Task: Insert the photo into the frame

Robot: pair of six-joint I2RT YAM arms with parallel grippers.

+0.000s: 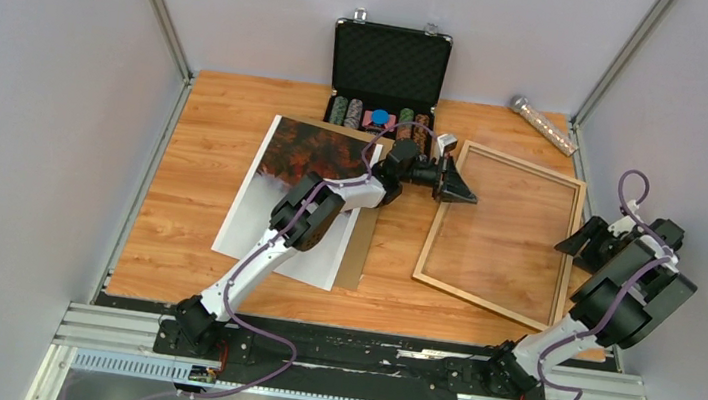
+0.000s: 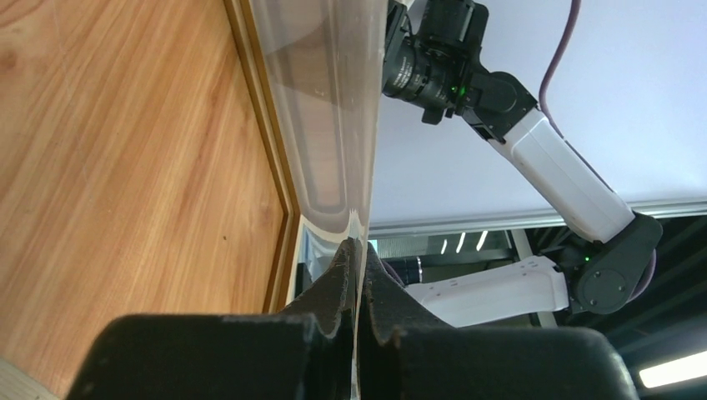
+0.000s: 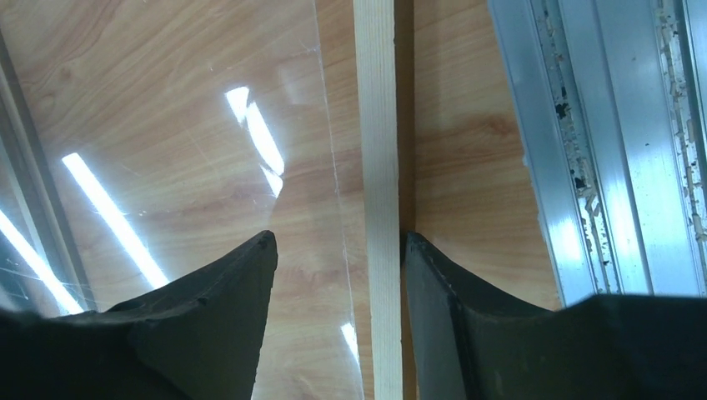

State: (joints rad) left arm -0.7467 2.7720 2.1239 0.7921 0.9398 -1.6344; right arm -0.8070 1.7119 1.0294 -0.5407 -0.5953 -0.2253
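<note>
Left gripper [image 2: 360, 248] tight; right gripper [image 3: 338, 242] partly open

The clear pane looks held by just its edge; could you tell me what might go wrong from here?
1. The left gripper pinches the clear pane only at its thin edge, and the sheet looks bowed; it may slip free or crack.
2. The right gripper is open astride the frame, not clamping it, so the frame could shift.

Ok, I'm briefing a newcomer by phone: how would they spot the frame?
Look at the wooden table's right half. The frame lies there, slightly skewed. Unlike the black case behind, it is a thin pale-wood rectangle around a clear pane.
</note>
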